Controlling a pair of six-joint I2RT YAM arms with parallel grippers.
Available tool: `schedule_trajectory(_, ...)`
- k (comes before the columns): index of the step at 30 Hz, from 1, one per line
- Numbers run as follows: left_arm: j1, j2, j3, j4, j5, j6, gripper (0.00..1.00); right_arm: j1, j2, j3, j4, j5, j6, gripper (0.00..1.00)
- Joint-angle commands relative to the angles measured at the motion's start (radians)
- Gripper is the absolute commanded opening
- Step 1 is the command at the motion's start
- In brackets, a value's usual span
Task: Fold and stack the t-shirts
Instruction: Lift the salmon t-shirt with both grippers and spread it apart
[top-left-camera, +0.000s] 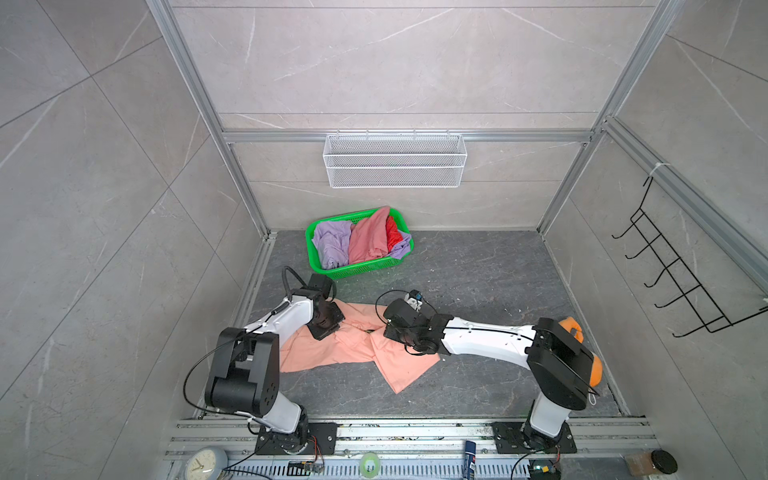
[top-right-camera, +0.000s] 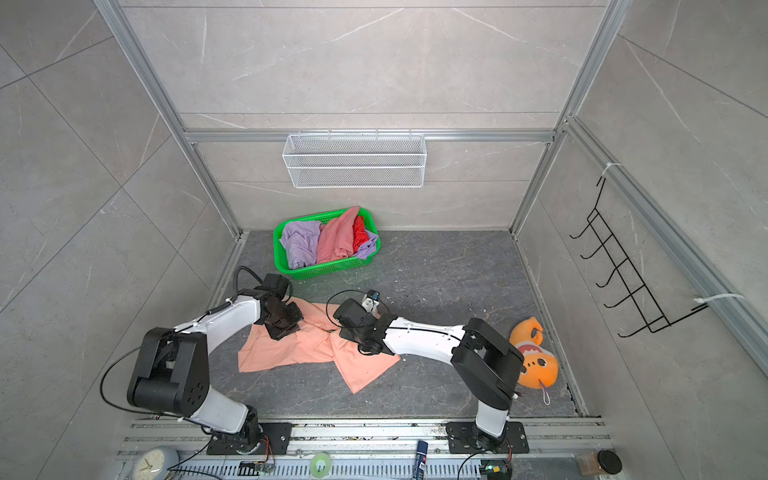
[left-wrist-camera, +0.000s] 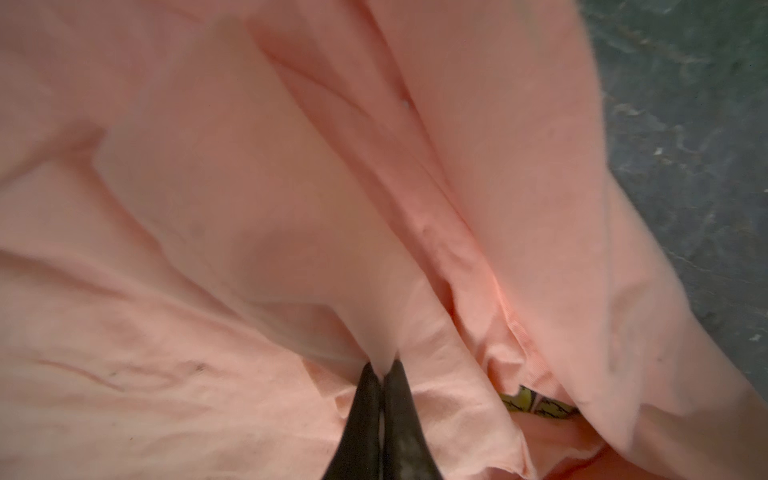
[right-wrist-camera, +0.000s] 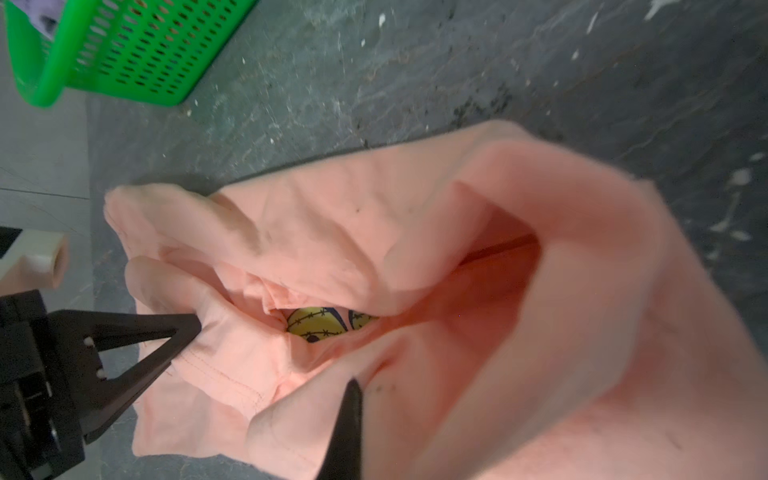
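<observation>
A peach t-shirt (top-left-camera: 353, 349) (top-right-camera: 307, 345) lies crumpled on the dark floor between both arms. My left gripper (left-wrist-camera: 383, 370) (top-left-camera: 326, 322) is shut, pinching a raised fold of this shirt (left-wrist-camera: 291, 208) near its far left edge. In the right wrist view, that left gripper (right-wrist-camera: 187, 328) bites the hem. My right gripper (right-wrist-camera: 358, 388) (top-left-camera: 388, 330) is shut on a fold of the shirt (right-wrist-camera: 374, 232) near its middle; only one finger shows, and cloth hides the other. A yellow graphic (right-wrist-camera: 316, 326) (left-wrist-camera: 536, 405) peeks from the folds. Lavender (top-left-camera: 332, 245), pink (top-left-camera: 370, 241) and red (top-left-camera: 392, 235) t-shirts lie in the basket.
The green mesh basket (top-left-camera: 361, 268) (top-right-camera: 328, 270) stands at the back, just beyond the left arm. An orange plush toy (top-right-camera: 536, 365) lies at the right wall behind the right arm. A white wire shelf (top-left-camera: 395, 160) hangs on the back wall and a black hook rack (top-left-camera: 673, 270) on the right.
</observation>
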Motion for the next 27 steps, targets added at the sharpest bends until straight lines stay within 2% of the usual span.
schedule_trajectory(1,-0.005,-0.13,0.054,-0.082,0.009,-0.01,0.0,-0.031,-0.103,-0.026,-0.063,0.05,-0.071,0.0)
schedule_trajectory(6,-0.001,-0.342,0.201,-0.241,-0.04,0.043,0.0,-0.098,-0.326,-0.033,-0.192,0.139,-0.165,0.0)
schedule_trajectory(10,0.005,-0.487,0.417,-0.375,-0.151,0.116,0.0,-0.197,-0.549,-0.015,-0.323,0.207,-0.256,0.0)
schedule_trajectory(16,0.005,-0.574,0.73,-0.485,-0.277,0.197,0.0,-0.302,-0.769,0.085,-0.488,0.309,-0.312,0.0)
schedule_trajectory(19,0.005,-0.584,0.795,-0.455,-0.257,0.198,0.0,-0.322,-0.797,0.153,-0.523,0.363,-0.344,0.0)
schedule_trajectory(23,0.005,-0.55,0.764,-0.327,-0.179,0.184,0.0,-0.371,-0.73,0.225,-0.475,0.361,-0.417,0.0)
schedule_trajectory(27,0.005,-0.455,0.741,-0.2,-0.104,0.174,0.0,-0.466,-0.611,0.276,-0.367,0.251,-0.436,0.0)
